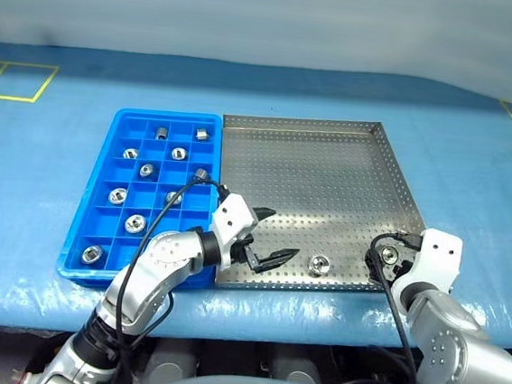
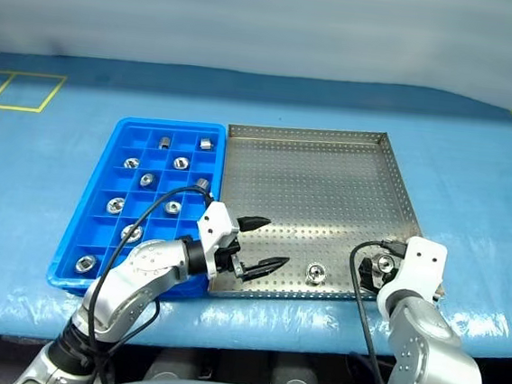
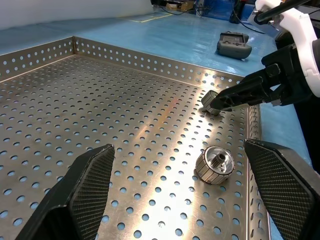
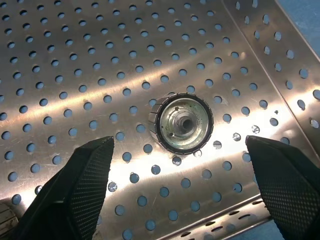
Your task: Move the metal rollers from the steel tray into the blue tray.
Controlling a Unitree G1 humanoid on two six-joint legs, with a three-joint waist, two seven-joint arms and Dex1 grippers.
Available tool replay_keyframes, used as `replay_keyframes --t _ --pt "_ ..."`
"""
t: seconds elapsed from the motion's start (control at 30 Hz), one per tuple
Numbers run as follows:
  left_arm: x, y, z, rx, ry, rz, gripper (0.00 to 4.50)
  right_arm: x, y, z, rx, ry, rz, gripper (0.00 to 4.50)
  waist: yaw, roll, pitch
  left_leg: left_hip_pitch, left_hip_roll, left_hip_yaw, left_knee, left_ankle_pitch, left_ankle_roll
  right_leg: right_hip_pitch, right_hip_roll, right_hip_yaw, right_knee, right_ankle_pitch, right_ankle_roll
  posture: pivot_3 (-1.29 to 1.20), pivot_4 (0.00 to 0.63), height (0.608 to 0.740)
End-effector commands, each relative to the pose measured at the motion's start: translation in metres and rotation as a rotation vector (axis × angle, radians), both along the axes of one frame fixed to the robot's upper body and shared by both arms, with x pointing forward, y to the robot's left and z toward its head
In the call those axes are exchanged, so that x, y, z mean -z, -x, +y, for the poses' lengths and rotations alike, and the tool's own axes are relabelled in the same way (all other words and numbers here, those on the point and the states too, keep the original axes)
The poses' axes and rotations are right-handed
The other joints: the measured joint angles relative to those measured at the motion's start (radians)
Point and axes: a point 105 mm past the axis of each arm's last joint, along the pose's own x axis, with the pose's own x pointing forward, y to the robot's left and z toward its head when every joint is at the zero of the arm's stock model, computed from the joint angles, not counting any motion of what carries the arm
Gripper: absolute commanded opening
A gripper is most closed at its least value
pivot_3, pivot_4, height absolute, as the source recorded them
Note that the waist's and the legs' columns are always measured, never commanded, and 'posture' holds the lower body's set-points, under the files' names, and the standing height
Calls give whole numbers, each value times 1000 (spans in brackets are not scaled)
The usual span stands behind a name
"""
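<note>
The steel tray (image 1: 313,161) lies at the centre with the blue tray (image 1: 105,155) against its left side. Several metal rollers (image 1: 118,196) sit in the blue tray's compartments. Two rollers lie on the steel tray near its front rim. One roller (image 1: 320,264) lies just right of my open left gripper (image 1: 277,234), and in the left wrist view this roller (image 3: 215,165) is ahead, towards the right finger. At the front right corner, my open right gripper (image 4: 177,145) hangs over the other roller (image 4: 181,123), a finger on either side, apart from it.
Blue sheeting covers the table (image 1: 476,168) around both trays. A dark grey handheld device (image 3: 234,45) lies on the sheeting to the right of the steel tray. Yellow tape outlines (image 1: 17,80) mark the far left and far right.
</note>
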Motion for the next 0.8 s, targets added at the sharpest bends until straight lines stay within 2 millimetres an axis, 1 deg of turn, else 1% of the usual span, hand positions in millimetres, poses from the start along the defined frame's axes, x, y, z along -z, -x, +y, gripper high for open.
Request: replay_keyframes --t 0.03,0.1,0.2,0.37,0.63,0.8 --pt "-17 5 -6 33 42 -49 4500 0 -3 2 -26 -25 -7 4440 1 0 0 0 0 0 0 0 0 0 0 0 0 0 0 -47 150 740" --pt "-18 6 -6 34 46 -46 4500 4 -6 6 -55 -39 2 4440 1 0 0 0 0 0 0 0 0 0 0 0 0 0 0 -47 150 740" --pt "-18 5 -6 33 48 -44 4500 9 -9 5 -71 -32 18 4440 2 0 0 0 -1 0 0 0 0 0 0 0 0 0 0 -37 150 740" --pt "-18 5 -6 26 50 -45 4500 14 -14 -1 -54 -39 18 4440 4 0 0 0 -1 0 0 0 0 0 0 0 0 0 0 -24 150 740" --pt "-17 3 -3 0 54 -44 4500 21 -17 -17 26 -23 36 4440 13 -1 -1 1 -1 0 1 0 1 2 0 0 -1 0 1 11 150 740" --pt "-17 1 -2 -14 53 -54 4500 22 -20 -21 52 -22 43 4440 13 -3 -2 2 0 1 2 1 2 3 0 1 -1 1 0 25 150 740"
